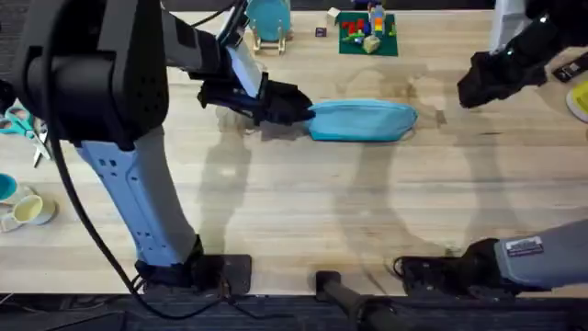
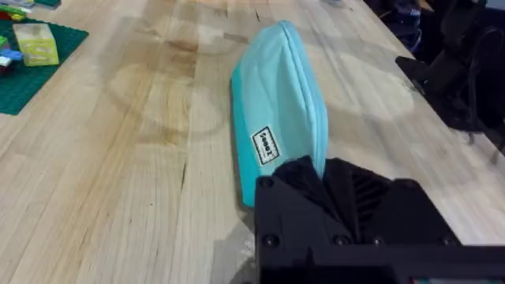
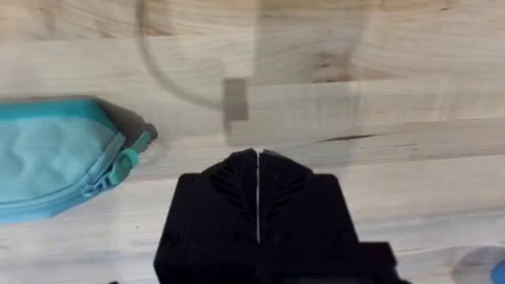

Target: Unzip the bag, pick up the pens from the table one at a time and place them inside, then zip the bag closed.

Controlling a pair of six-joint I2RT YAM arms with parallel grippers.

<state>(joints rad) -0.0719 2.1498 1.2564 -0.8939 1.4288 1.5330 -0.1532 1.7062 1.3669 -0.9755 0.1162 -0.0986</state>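
The light blue bag (image 1: 363, 120) lies lengthwise across the middle of the table (image 1: 303, 211), its zipper running along the top. In the right wrist view the pale pull tab (image 3: 126, 158) sits at the bag's (image 3: 47, 162) right end. My left gripper (image 1: 296, 104) is at the bag's left end, and its black fingers (image 2: 316, 177) are shut on that end of the bag (image 2: 276, 102). My right gripper (image 1: 467, 92) hovers to the right of the bag, apart from it. It (image 3: 258, 154) is shut with nothing in it. The pens are out of view.
A green brick plate (image 1: 367, 35) and a blue disc on a wooden stand (image 1: 268, 20) stand at the back. Scissors (image 1: 23, 124) and small cups (image 1: 28, 210) lie at the left edge. A yellow object (image 1: 580, 97) sits at the right edge.
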